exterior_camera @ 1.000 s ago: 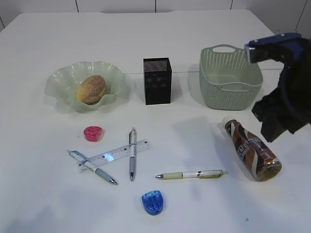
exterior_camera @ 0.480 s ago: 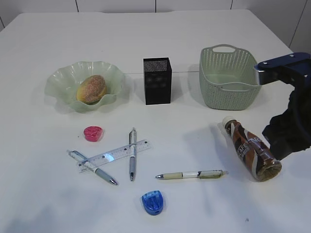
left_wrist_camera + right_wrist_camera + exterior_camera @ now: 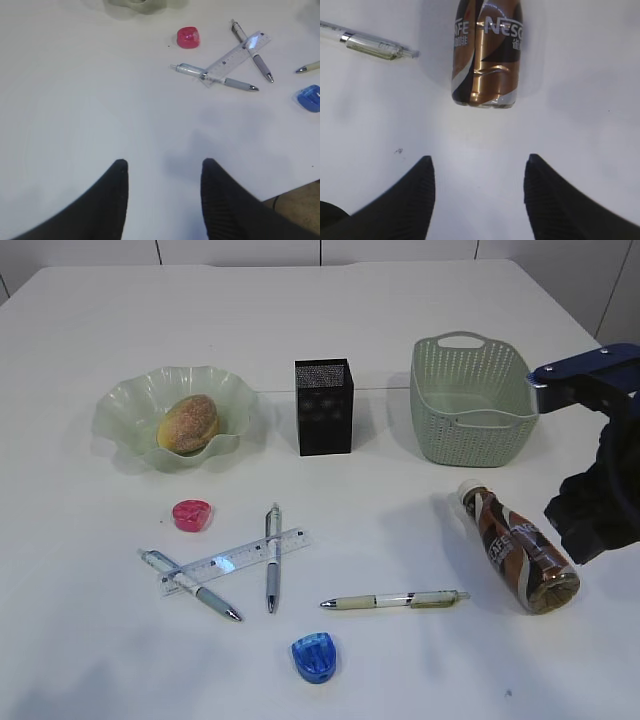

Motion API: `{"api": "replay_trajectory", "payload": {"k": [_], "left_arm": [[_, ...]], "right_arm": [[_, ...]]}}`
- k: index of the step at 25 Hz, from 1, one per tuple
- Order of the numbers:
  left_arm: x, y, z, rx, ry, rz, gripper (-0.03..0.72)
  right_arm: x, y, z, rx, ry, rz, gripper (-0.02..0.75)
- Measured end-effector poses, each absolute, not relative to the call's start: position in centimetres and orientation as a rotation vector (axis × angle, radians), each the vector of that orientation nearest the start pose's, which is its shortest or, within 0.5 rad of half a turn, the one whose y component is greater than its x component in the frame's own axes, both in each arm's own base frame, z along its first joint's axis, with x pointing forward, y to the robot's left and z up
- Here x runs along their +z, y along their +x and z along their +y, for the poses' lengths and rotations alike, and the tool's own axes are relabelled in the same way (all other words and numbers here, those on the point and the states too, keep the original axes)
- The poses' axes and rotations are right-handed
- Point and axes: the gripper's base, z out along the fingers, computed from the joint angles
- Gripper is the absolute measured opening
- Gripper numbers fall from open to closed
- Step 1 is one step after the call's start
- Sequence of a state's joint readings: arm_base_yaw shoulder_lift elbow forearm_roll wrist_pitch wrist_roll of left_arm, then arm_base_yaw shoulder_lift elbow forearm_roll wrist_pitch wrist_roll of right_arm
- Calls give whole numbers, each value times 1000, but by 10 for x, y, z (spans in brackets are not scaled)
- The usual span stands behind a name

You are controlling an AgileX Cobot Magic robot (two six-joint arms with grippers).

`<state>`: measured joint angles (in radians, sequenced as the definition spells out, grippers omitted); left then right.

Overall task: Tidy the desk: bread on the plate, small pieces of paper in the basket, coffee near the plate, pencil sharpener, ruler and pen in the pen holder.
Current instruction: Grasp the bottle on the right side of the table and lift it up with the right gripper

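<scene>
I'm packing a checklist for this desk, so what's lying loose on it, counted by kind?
Pens: 3
Pencil sharpeners: 2
Ruler: 1
Coffee bottle: 1
Total: 7

- Right arm (image 3: 600, 470) cut off by the exterior view's right edge just beside the coffee bottle (image 3: 520, 547); fingers in sight there.
- Cap end of the coffee bottle cropped by the top edge of the right wrist view; label lettering only partly readable.
- Pen (image 3: 367, 44) left of the bottle cut by the left edge of the right wrist view.
- In the left wrist view, only a sliver of a pale green object (image 3: 137, 4) at the top edge; too little to identify.
- Blue sharpener (image 3: 310, 97) clipped by that view's right edge, as is a pen tip (image 3: 309, 67) above it.
- Ruler (image 3: 235, 561) markings too small to read.
- Inside of the pen holder (image 3: 323, 406) hidden by its mesh walls.
</scene>
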<state>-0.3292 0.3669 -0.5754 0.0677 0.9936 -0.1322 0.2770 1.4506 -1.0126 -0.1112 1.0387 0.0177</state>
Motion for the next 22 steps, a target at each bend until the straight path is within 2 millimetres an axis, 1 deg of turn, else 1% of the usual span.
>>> {"api": "replay_trajectory", "payload": {"k": [2,6,8,11,17,20,22], "left_arm": [[296,52,-12,-161,235,2255,330],[297,53,-13,-162,235,2251,330],[297,53,-13,-162,235,2251,330],[297,53,-13,-163,235,2250,330],[297,53,-13,-163,235,2250,330],[297,53,-13,-163,235,2250,329],[297,53,-13,-163,235,2250,330]], "right_arm": [[253,257,64,-106,-442,2910,458],[253,257,64,-105,-436,2909,554],[254,257,64,-108,-435,2909,583],[254,257,64,-112,-434,2908,595],[253,257,65,-91,-413,2908,595],[244,263,65,-50,-376,2931,594],[243,265,65,-47,-368,2930,594]]}}
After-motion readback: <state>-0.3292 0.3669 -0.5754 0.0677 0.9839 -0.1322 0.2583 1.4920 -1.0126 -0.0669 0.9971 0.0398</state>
